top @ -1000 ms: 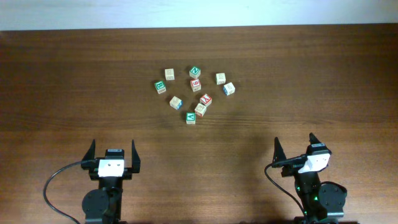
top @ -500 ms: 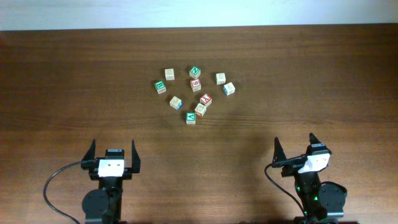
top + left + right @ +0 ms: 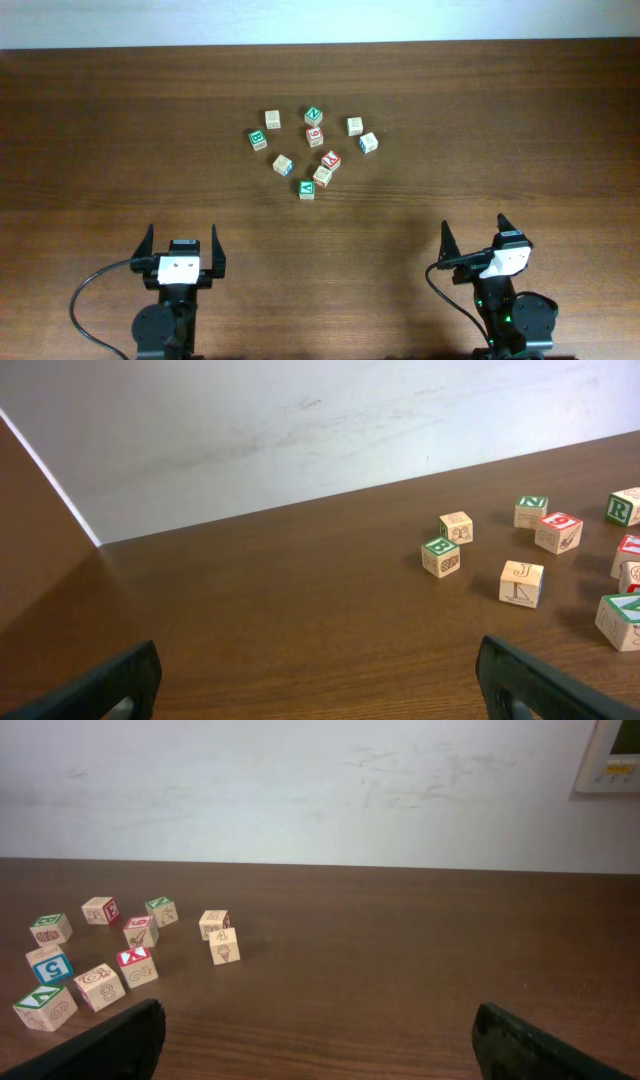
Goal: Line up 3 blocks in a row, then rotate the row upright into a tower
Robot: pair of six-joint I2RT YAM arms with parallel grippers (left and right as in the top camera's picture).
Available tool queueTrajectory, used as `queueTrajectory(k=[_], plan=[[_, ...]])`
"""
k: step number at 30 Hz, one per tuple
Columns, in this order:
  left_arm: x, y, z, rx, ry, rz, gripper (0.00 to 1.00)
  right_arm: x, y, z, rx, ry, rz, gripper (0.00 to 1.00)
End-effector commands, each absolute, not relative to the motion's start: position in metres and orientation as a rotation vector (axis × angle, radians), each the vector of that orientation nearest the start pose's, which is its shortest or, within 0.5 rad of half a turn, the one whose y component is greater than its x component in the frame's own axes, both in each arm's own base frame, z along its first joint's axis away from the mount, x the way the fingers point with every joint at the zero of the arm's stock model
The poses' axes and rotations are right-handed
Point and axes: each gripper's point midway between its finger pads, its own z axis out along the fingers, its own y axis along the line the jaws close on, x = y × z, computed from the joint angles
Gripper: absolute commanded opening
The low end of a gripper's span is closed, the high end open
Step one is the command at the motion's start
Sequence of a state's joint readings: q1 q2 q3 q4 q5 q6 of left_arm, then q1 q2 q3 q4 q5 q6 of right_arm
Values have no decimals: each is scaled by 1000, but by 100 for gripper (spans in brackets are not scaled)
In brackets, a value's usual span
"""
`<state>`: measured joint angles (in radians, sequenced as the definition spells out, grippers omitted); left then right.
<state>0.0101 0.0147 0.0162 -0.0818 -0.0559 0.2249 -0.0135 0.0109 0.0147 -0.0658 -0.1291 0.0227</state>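
Sitting loosely clustered on the table (image 3: 520, 110): green V block (image 3: 306, 188) nearest the arms, blue-print block (image 3: 368, 142) at right edge, pale block (image 3: 273, 120) far left. All lie ahead, well apart from both grippers. Left gripper (image 3: 181, 232), jaws spread, empty, is nearer V; right gripper (image 3: 473, 228), likewise spread, nearer blue-print.

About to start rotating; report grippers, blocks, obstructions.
Left gripper open, empty. Right gripper open, empty. Green V block untouched, at near edge of the alphabet cubes. Nothing between arms and blocks.
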Motion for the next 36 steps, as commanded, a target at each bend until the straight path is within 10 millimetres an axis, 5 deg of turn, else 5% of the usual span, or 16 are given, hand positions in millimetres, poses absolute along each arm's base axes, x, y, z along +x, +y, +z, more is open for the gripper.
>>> queueTrajectory(k=[1, 9, 17, 23, 28, 36], plan=[[246, 11, 157, 154, 1644, 228, 99, 246, 16, 158, -57, 1639, 100, 98], [245, 11, 165, 89, 1632, 171, 99, 245, 16, 163, -60, 1629, 102, 98], [249, 11, 191, 76, 1665, 153, 99, 241, 16, 203, -64, 1558, 97, 98], [273, 1, 219, 129, 1838, 96, 99, 248, 27, 238, -113, 1602, 153, 98], [326, -11, 247, 200, 2071, 1, 99, 287, 50, 276, -202, 1751, 291, 98], [407, -37, 273, 271, 2470, -250, 99, 381, 66, 297, -181, 2247, 499, 98]])
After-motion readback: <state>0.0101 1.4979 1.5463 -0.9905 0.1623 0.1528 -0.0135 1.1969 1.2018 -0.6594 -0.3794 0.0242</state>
